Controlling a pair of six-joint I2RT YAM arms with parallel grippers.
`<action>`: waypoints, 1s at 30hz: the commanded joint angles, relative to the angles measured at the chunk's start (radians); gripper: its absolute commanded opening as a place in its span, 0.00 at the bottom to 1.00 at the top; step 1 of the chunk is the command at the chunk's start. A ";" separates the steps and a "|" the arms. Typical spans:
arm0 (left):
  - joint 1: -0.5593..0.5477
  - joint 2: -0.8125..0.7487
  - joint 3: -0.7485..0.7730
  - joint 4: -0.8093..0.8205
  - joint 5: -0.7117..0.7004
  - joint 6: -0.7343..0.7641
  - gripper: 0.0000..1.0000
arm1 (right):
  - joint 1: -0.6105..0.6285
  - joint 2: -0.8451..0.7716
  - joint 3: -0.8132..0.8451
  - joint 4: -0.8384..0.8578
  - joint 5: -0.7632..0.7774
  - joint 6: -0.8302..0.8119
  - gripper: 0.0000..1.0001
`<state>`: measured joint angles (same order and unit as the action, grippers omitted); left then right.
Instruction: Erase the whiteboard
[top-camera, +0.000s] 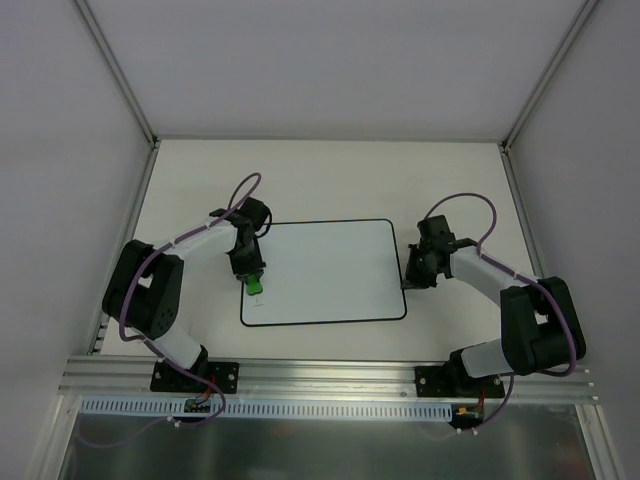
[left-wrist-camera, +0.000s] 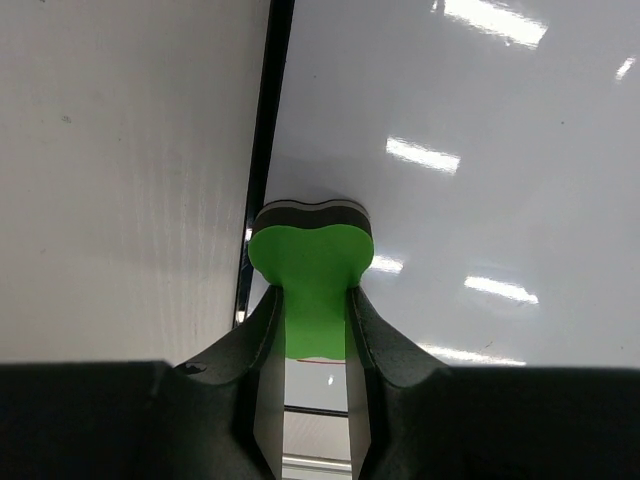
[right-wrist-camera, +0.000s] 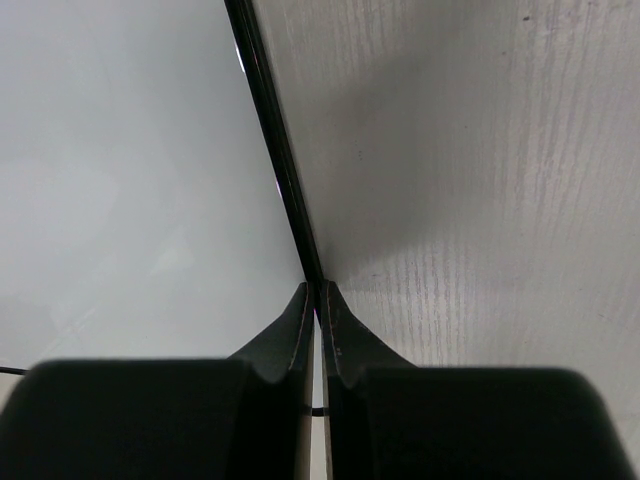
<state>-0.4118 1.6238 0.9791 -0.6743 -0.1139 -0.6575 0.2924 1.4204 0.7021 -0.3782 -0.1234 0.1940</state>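
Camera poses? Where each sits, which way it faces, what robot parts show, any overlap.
Top external: above and behind the robot, looking down on the table; left arm and right arm in view.
Left wrist: on left arm, facing down past its fingers; left gripper holds the eraser by the whiteboard's left edge.
Right wrist: on right arm, facing down; right gripper pinches the whiteboard's right edge.
Shared: all see whiteboard and table; top also shows both grippers and the eraser.
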 joint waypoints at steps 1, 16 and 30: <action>0.001 0.024 -0.089 -0.019 -0.024 0.015 0.00 | 0.001 0.025 -0.003 -0.028 0.041 -0.005 0.00; -0.315 -0.025 -0.258 -0.016 0.108 -0.131 0.00 | 0.001 0.028 -0.003 -0.027 0.042 -0.002 0.00; -0.302 -0.162 -0.362 -0.037 0.071 -0.199 0.00 | 0.001 0.026 -0.003 -0.027 0.038 -0.007 0.00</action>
<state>-0.7429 1.3907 0.7284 -0.5793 -0.1001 -0.8242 0.2916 1.4208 0.7048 -0.3794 -0.1047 0.1932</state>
